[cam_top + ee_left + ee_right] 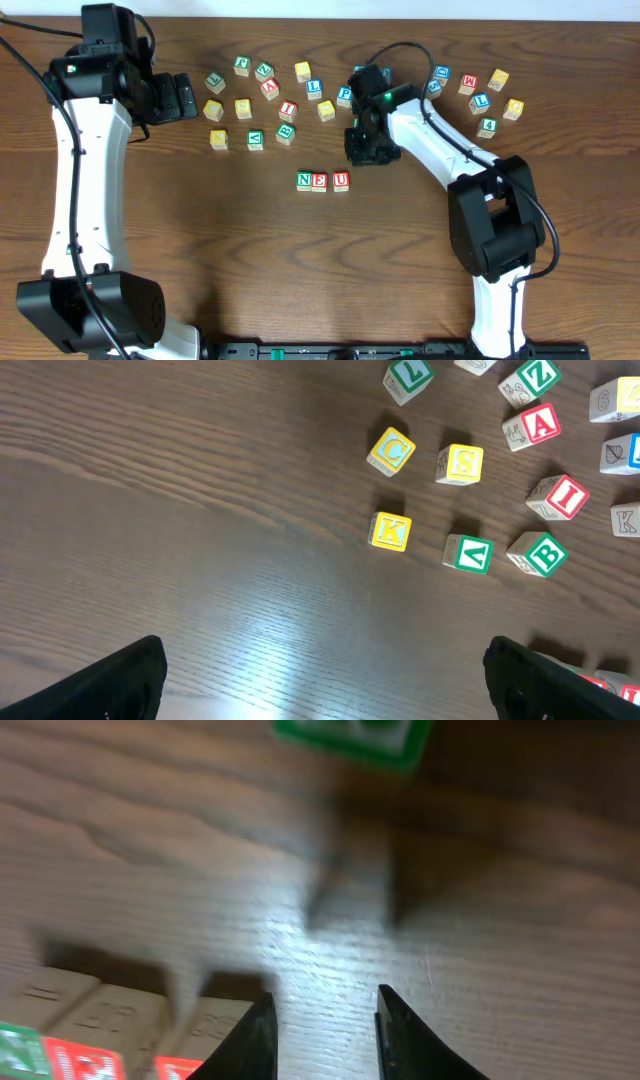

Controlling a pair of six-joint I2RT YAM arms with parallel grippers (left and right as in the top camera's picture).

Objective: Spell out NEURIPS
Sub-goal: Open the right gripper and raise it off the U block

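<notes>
I am finding the word part-built. The N cube, E cube and U cube are sitting in a row at mid-bench, letters up and reading left to right in the overhead view. Bare wood is lying to the right of U, where the remaining four letters are due.

The S cube and I cube are lying loose in the scatter beyond the row. I am not picking out R with confidence, the overhead lettering being too small.

The right claw is hanging low over the bench, just right of U and a little beyond it. Its jaws are standing at a narrow gap with only bare wood between them, so it is grasping nothing and touching no cube. A green-faced cube is lying ahead of it, its letter cropped.

The left claw is standing fully released beside the left scatter. I judge it is parked clear so the right arm has the row to itself.
</notes>
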